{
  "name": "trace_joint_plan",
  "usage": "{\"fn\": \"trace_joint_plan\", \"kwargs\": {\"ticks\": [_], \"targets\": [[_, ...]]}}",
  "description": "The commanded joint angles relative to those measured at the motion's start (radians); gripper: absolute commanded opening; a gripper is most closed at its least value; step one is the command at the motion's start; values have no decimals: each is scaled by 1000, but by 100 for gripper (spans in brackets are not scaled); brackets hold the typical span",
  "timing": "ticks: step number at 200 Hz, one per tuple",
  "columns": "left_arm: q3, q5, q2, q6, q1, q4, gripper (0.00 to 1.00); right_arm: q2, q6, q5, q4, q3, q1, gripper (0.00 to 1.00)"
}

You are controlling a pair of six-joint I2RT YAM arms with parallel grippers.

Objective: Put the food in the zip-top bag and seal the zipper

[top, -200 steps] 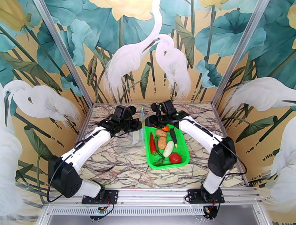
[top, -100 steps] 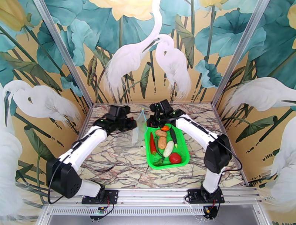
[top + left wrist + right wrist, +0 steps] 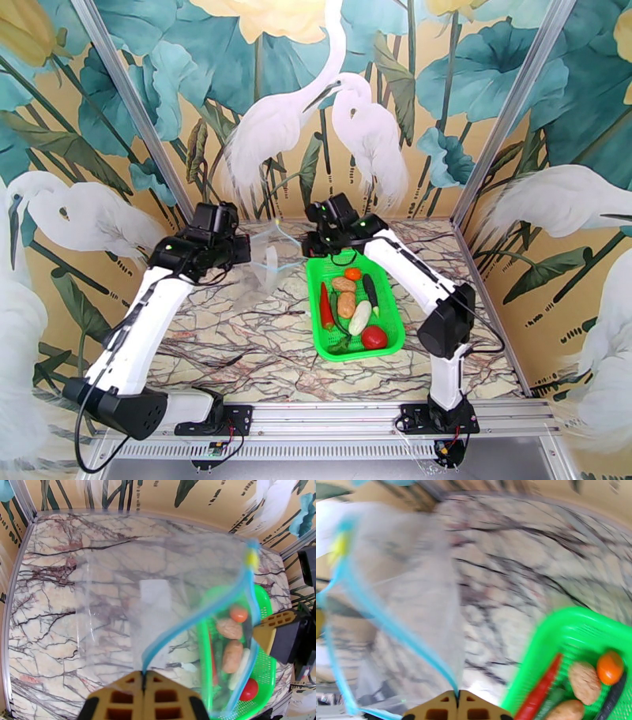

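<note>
The clear zip-top bag (image 3: 271, 256) hangs in the air between my two grippers, above the back of the table. My left gripper (image 3: 250, 251) is shut on one side of its light blue zipper (image 3: 197, 618). My right gripper (image 3: 305, 246) is shut on the opposite side, so the mouth gapes open. In the left wrist view my left gripper (image 3: 144, 673) pinches the strip. In the right wrist view my right gripper (image 3: 457, 693) pinches the blue edge, with the bag (image 3: 407, 598) blurred. The food lies in the green basket (image 3: 357, 355): chili (image 3: 325, 306), potato (image 3: 344, 284), orange (image 3: 352, 273), eggplant (image 3: 370, 290), radish (image 3: 359, 317), tomato (image 3: 374, 337).
The green mesh basket (image 3: 266, 669) sits right of centre on the marble table, just below and right of the bag. Painted walls with metal corner posts close in the back and sides. Open marble lies left of and in front of the basket.
My right gripper has shut on the bag's edge. Both arms rose, and the left one swung left and back. The bag went from hanging flat to held open between them.
</note>
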Motion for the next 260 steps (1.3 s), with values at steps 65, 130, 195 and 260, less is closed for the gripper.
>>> {"fn": "trace_joint_plan", "kwargs": {"ticks": [65, 130, 195, 260], "targets": [[-241, 1, 14, -38, -6, 74, 0, 52, 1, 27, -69, -169, -14, 0], [-261, 42, 28, -33, 10, 125, 0, 51, -8, 121, -67, -283, -59, 0], [-286, 192, 129, -75, -51, 260, 0, 35, 26, 9, 20, -281, -63, 1], [-245, 222, 187, -51, -56, 268, 0, -119, 48, 78, 55, -344, -78, 56]]}}
